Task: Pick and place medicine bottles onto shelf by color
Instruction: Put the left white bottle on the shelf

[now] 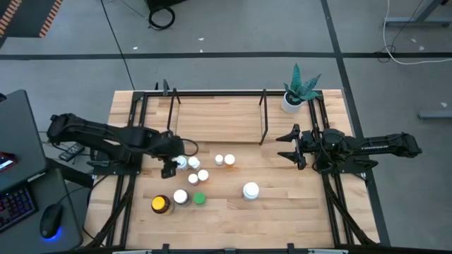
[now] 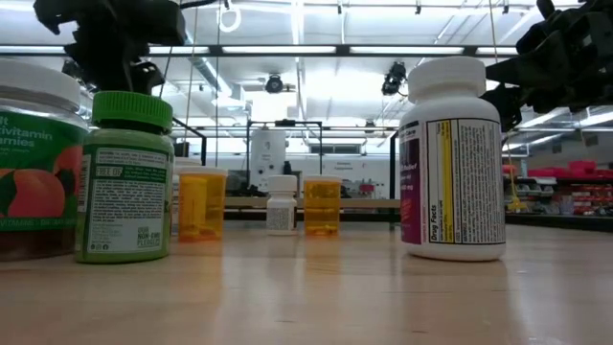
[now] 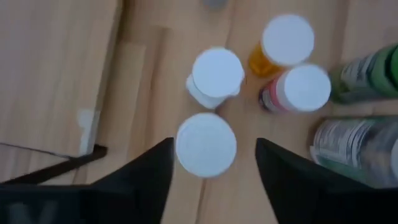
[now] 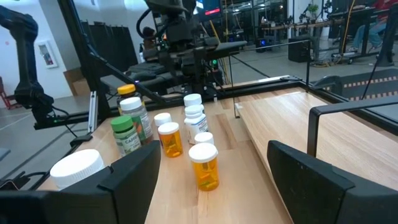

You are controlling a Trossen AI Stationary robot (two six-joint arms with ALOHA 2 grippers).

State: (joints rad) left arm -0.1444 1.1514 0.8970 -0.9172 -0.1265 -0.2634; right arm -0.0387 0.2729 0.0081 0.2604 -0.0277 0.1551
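Several medicine bottles stand upright on the wooden table. They include small white-capped ones [image 1: 203, 175], a green one [image 1: 200, 199], an amber jar [image 1: 161, 204] and a large white one [image 1: 251, 190]. The shelf [image 1: 219, 120], black rods over a wood base, stands at the far side. My left gripper [image 1: 173, 161] points steeply down, open, at the cluster's left end. In the left wrist view its fingers [image 3: 157, 167] stand on either side of a white bottle cap [image 3: 206, 144], with gaps showing. My right gripper [image 1: 289, 144] waits open and level at the right, clear of the bottles.
A white pot with a green plant [image 1: 295, 95] stands at the shelf's far right corner. Black rails [image 1: 127, 190] run along both table sides. Other bottles [image 3: 217, 74] crowd close beyond the left fingers. Orange bottles [image 4: 205, 165] stand ahead of the right gripper.
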